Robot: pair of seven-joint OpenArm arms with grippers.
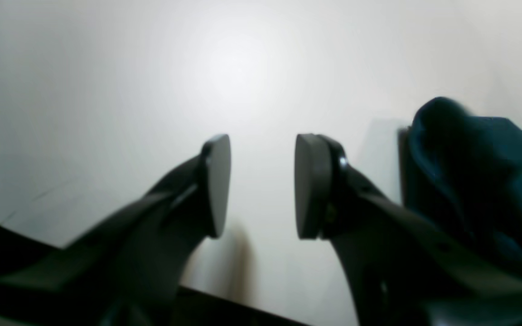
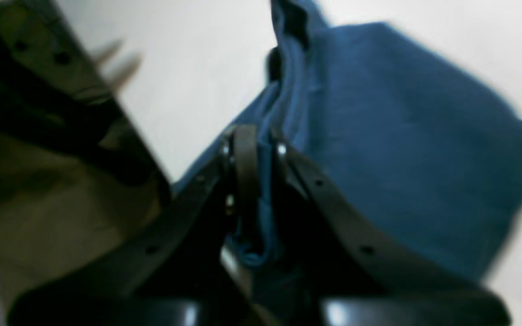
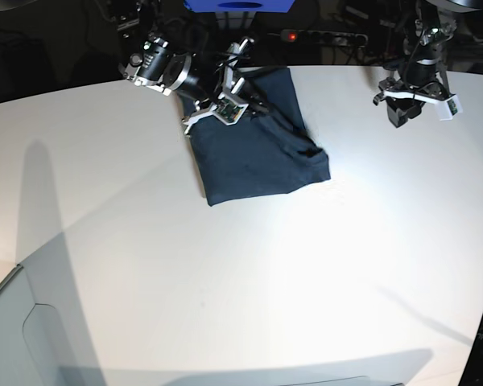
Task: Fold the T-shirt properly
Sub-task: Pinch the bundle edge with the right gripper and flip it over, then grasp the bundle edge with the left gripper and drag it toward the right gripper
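Observation:
The dark navy T-shirt (image 3: pixel 258 153) lies as a roughly rectangular folded bundle on the white table (image 3: pixel 225 281), toward the back centre. My right gripper (image 2: pixel 265 149) is shut on a bunched fold of the shirt (image 2: pixel 401 158), and blue cloth shows between its fingers. In the base view the right gripper (image 3: pixel 253 100) sits at the shirt's far edge. My left gripper (image 1: pixel 263 185) is open with nothing between its pads, and the shirt's edge (image 1: pixel 478 181) lies off to its right. In the base view the left gripper (image 3: pixel 396 117) hangs over bare table, well right of the shirt.
A power strip with a red light (image 3: pixel 290 36) lies behind the table's far edge, beside a blue object (image 3: pixel 237 5). The table's curved edge and a grey panel (image 3: pixel 8 322) are at the lower left.

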